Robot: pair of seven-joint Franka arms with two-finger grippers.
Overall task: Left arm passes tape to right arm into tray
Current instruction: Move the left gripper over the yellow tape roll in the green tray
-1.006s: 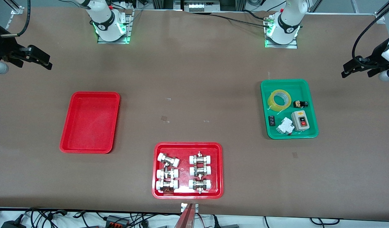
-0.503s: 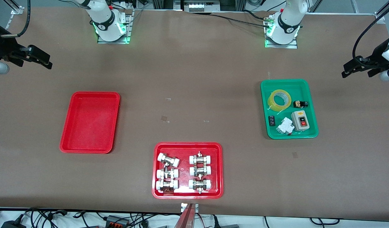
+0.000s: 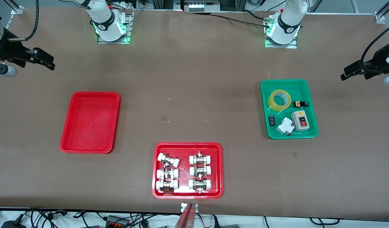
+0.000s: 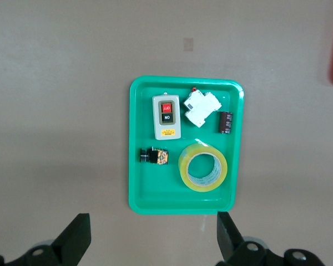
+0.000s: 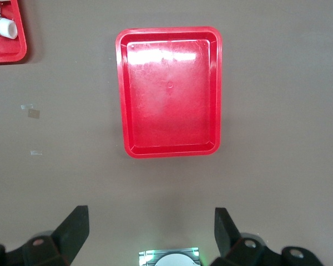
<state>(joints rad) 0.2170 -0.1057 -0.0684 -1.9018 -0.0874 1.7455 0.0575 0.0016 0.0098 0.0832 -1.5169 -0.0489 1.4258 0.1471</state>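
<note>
The tape lies flat in the green tray at the left arm's end of the table; it also shows in the left wrist view. The plain red tray sits empty toward the right arm's end and shows in the right wrist view. My left gripper hangs high over bare table beside the green tray, open and empty. My right gripper hangs high over bare table at the right arm's end, beside the red tray, open and empty.
The green tray also holds a grey switch box, a white breaker, a black capacitor and a small black-and-yellow part. A red tray with white-and-metal fittings sits at the near middle. Both robot bases stand at the back.
Both arms have shifted slightly in the air, with their grippers open. Nothing on the table has moved.
</note>
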